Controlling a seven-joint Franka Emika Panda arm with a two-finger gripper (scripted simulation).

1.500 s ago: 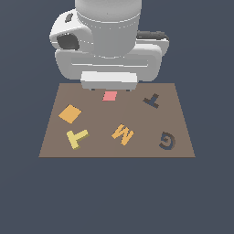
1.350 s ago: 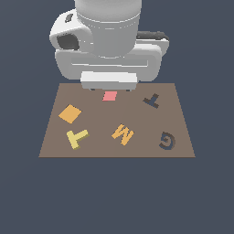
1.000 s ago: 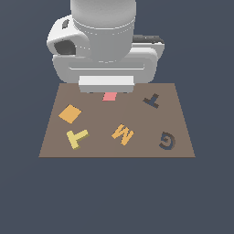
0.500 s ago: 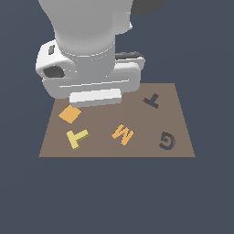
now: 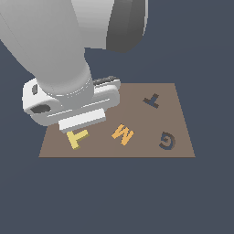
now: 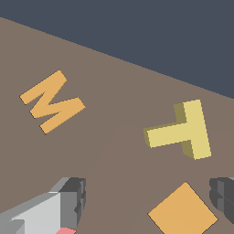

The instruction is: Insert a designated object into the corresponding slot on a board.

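The yellow T block (image 5: 77, 137) lies flat on the brown board (image 5: 137, 112) near its front corner at the exterior view's left. It also shows in the wrist view (image 6: 180, 131). The dark T-shaped slot (image 5: 151, 100) is at the board's far side at the exterior view's right, empty. My gripper (image 6: 148, 197) is open and empty, low over the board. Its fingers (image 6: 69, 200) stand on either side of the orange square (image 6: 183, 215), just beside the yellow T. In the exterior view the wrist housing (image 5: 68, 104) hides the fingers and the orange square.
The orange M block (image 5: 122, 134) lies at the board's front middle and also shows in the wrist view (image 6: 52, 101). The dark G-shaped recess (image 5: 167, 140) is at the front at the exterior view's right. The big arm covers the board's far corner at the exterior view's left.
The arm has swung from the board's far middle toward the exterior view's left and come down over the orange square, which it now hides. The blocks have not moved.
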